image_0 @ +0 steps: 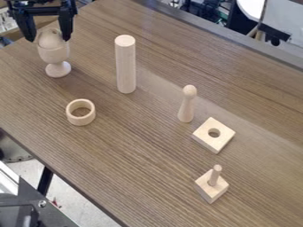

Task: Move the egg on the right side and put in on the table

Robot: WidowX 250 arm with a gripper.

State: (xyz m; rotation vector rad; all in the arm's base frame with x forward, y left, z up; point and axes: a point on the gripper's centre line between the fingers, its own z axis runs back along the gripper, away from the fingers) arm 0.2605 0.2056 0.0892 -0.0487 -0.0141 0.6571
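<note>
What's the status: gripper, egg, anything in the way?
Gripper open, jaws either side of egg. Egg in cup, not yet on table. Rod upright at picture right, might block a low sideways move.

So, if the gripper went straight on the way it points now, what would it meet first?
Probably the egg, sitting in the cup. The gripper points down, its fingers spread to either side of the egg in this view. Depth is unclear, so they may straddle it instead.
</note>
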